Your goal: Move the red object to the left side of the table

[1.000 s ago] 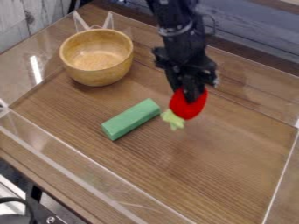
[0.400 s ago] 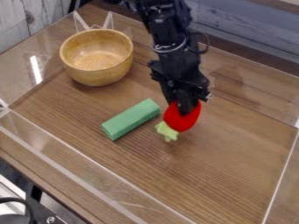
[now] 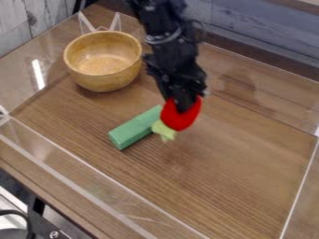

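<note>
Brown table [image 3: 237,177] lies under me, my jaws [image 3: 182,110] are squeezed on the red object [image 3: 180,117] just above the green block [image 3: 133,128], and the left side is not reached yet.

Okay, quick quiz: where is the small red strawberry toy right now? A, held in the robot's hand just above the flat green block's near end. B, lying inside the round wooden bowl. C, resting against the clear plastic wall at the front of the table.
A: the small red strawberry toy sits clamped in the robot's hand, its leafy tip at the end of the flat green rectangular block, well apart from the round wooden bowl.
</note>
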